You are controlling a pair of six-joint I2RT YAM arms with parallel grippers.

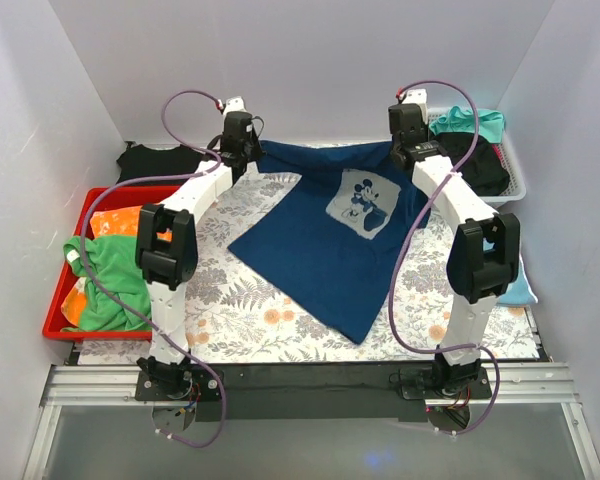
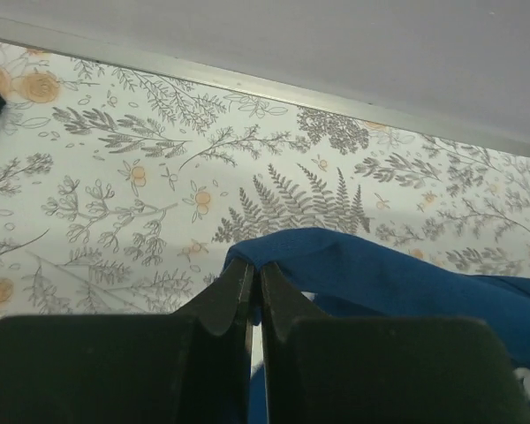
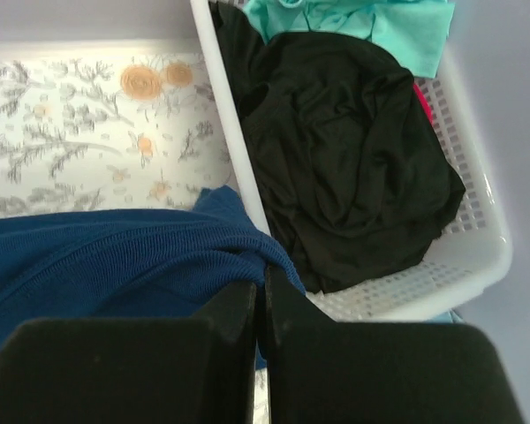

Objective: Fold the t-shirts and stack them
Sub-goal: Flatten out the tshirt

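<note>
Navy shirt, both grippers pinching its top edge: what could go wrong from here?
1. The left gripper holds only a thin fold of the navy shirt, so the cloth may slip out.
2. The right gripper pinches right beside the white basket, so the cloth could snag on its rim.

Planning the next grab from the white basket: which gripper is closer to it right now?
Right. The right gripper pinches the navy shirt right beside the white basket; the left gripper holds the shirt's other end, across the table.
</note>
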